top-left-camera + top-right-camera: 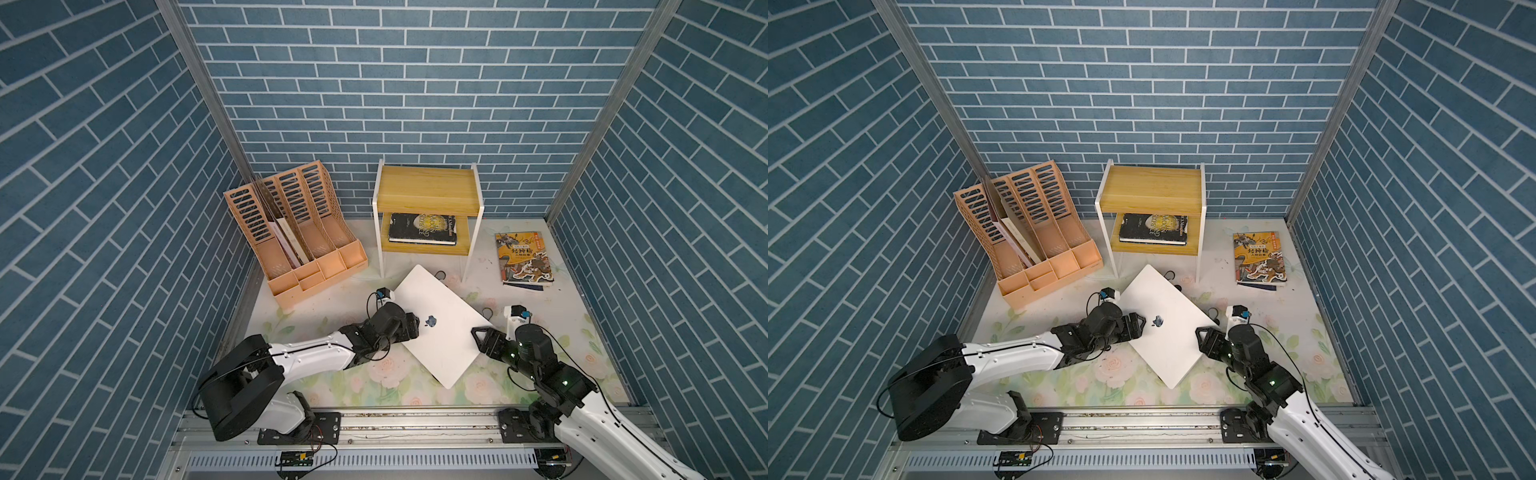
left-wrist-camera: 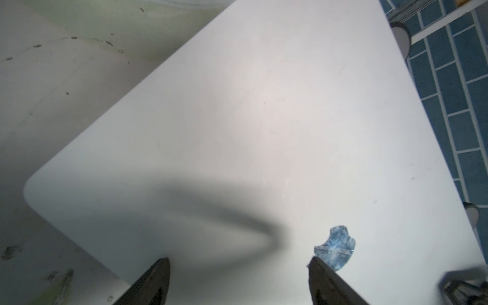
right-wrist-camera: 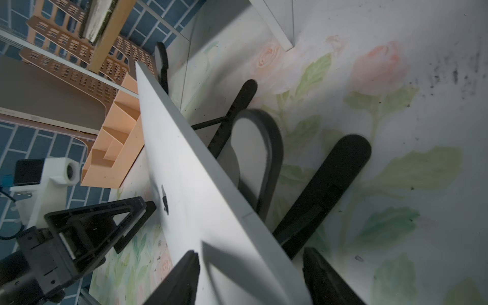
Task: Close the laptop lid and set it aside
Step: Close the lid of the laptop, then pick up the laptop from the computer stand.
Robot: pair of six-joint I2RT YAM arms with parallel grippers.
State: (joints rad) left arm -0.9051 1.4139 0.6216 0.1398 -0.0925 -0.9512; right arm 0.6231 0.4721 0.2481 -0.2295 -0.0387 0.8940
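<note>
Lid (image 1: 440,316) shut; my left fingers (image 2: 153,285) open over it, right fingers (image 3: 182,277) open astride 4 o'clock edge; clamp square, lift level

The right tool (image 3: 250,254) straddles one edge of the laptop (image 3: 184,171), jaws apart: one finger (image 3: 182,277) hovers over the white top face and throws a shadow on it, the other (image 3: 324,280) lies past the edge. Ahead, the black folding stand (image 3: 327,184) shows from under the laptop on the floral bench (image 3: 396,118). Across the laptop, the left tool (image 3: 142,211) reaches beside the apple logo (image 3: 164,200). A peach organizer (image 3: 113,148) stands farther off.
</note>
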